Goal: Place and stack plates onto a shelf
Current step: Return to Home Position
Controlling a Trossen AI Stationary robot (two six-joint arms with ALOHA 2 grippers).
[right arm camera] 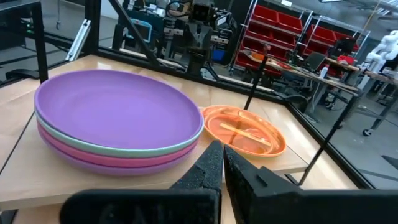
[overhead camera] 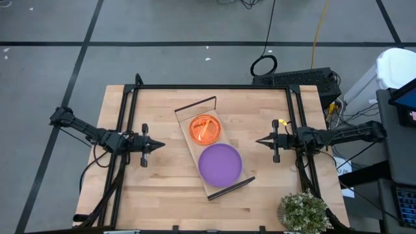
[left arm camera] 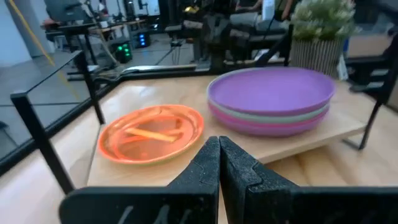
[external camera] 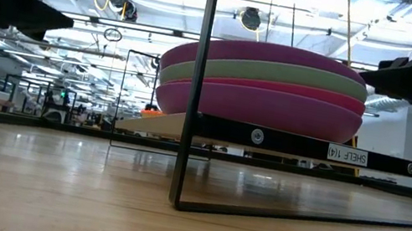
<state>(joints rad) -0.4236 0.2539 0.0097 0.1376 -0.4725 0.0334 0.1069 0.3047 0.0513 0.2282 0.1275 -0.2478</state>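
A light wooden shelf (overhead camera: 195, 151) with black wire frames at both short ends lies slantwise in the table's middle. On its near half sits a stack of large plates (overhead camera: 220, 164), purple on top, teal and magenta below (external camera: 262, 85). On its far half rests a small translucent orange divided plate (overhead camera: 205, 128). My left gripper (overhead camera: 159, 145) hovers shut left of the shelf. My right gripper (overhead camera: 258, 141) hovers shut right of it. Both touch nothing.
A black frame (overhead camera: 214, 87) runs round the table's far and side edges. A potted plant (overhead camera: 304, 211) stands at the near right corner. Bare tabletop (overhead camera: 162, 195) lies on both sides of the shelf and along the near edge.
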